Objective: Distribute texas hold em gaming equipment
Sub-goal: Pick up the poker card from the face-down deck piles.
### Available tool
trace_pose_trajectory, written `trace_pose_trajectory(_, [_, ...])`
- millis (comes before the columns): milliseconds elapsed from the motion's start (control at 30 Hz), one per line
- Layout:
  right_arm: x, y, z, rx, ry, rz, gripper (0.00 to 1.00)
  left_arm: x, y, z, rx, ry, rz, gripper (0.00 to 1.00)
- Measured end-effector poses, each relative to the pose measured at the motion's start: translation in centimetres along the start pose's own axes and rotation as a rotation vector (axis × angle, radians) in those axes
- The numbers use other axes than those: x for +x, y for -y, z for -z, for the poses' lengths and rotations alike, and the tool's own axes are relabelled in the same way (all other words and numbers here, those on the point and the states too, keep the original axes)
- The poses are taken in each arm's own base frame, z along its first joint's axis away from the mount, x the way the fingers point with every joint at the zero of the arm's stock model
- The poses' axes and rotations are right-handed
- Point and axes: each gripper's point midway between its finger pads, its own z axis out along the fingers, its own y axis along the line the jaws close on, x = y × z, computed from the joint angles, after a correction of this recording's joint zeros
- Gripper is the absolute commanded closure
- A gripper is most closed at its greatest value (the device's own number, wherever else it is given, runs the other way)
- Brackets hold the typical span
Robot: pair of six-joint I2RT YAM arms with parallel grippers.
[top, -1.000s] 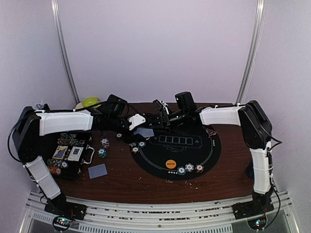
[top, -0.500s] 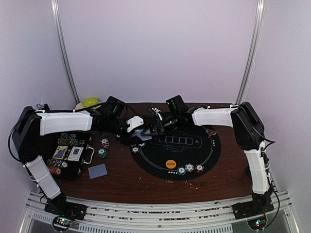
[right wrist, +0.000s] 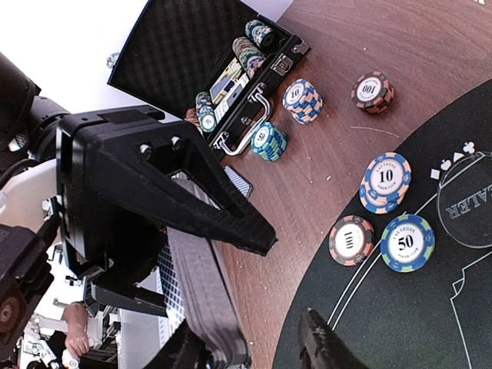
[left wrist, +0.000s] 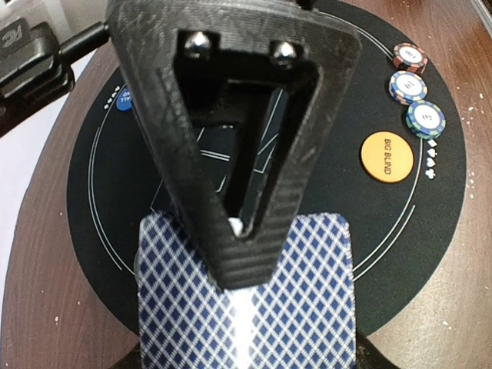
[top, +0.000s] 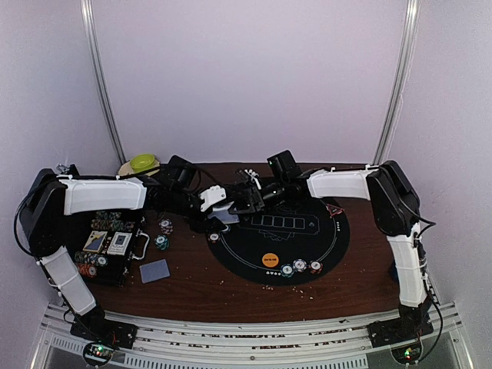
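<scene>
My left gripper (left wrist: 240, 270) is shut on a deck of blue-diamond-backed playing cards (left wrist: 307, 307), held over the left rim of the black poker mat (top: 323, 246). In the right wrist view the deck (right wrist: 201, 300) stands edge-on between the fingers of my right gripper (right wrist: 257, 350). One finger lies against the deck and the other finger (right wrist: 319, 347) stands apart from it, so the right gripper is open. Three chips (right wrist: 384, 181) lie at the mat's edge. An orange big-blind button (top: 270, 260) and a row of chips (top: 300, 266) sit at the mat's near side.
The open black chip case (top: 108, 246) with chips and cards is at the left. Two small chip stacks (top: 163, 234) and one face-down card (top: 154, 270) lie beside it. A green object (top: 142, 162) sits at the back left. A black dealer button (right wrist: 465, 200) is on the mat.
My right gripper has moved left and down onto the deck held by the left gripper, and its jaws have narrowed. The left gripper has hardly moved.
</scene>
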Motion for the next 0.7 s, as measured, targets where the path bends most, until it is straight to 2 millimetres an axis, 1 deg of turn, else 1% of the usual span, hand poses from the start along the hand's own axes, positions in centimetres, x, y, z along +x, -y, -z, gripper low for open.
trace_pose_trajectory(200, [-0.2,-0.1,0.4,0.004,0.007,0.008,0.64,-0.1,-0.2,0.0,-0.007,0.004,0.009,0.95])
trace_pose_trajectory(567, [-0.4,0.0,1.0,0.058,0.01,0.05,0.67,-0.2,-0.3,0.0,-0.015,0.009,0.016,0.95])
trace_pose_trajectory(633, [-0.4,0.0,1.2,0.066,0.009,0.053,0.68,-0.2,-0.3,0.0,-0.015,0.009,0.017,0.95])
trace_pose_trajectory(700, [-0.4,0.0,1.3,0.071,0.007,0.055,0.66,-0.2,-0.4,-0.1,-0.016,0.01,0.019,0.96])
